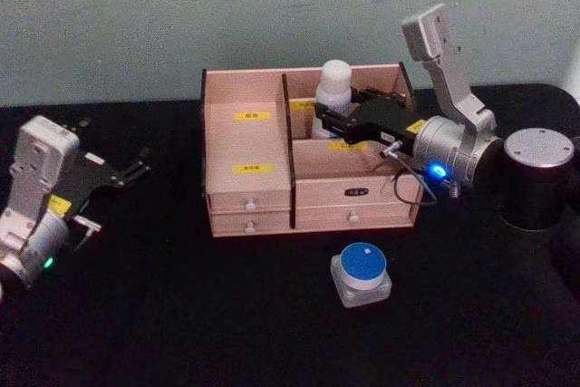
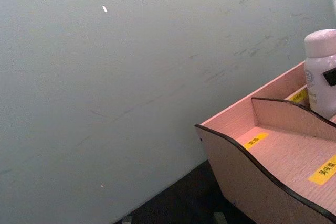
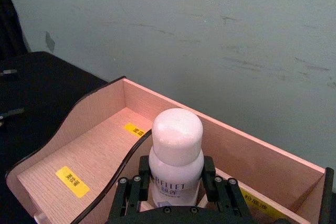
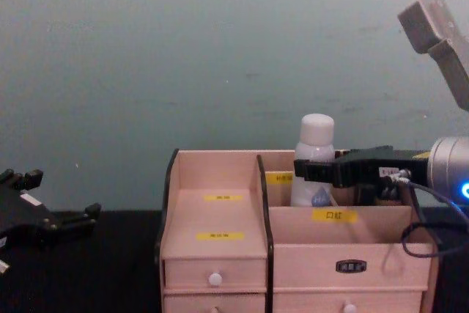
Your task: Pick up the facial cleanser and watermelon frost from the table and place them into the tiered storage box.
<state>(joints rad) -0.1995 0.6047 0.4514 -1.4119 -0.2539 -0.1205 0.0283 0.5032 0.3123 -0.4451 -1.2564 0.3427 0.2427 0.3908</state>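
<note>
From my station I count one facial cleanser [image 1: 335,79], one watermelon frost [image 1: 361,274], one tiered storage box [image 1: 249,144] (two yellow labels [image 1: 252,169] on its left steps), one dark cylinder [image 1: 538,178], and two grippers: the left gripper [image 1: 138,166] and the right gripper [image 1: 319,120].

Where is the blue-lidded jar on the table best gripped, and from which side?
Probably from above, closing on opposite sides of the watermelon frost just below its lid. It stands upright and squat on the black table, apart from the tiered storage box.
</note>
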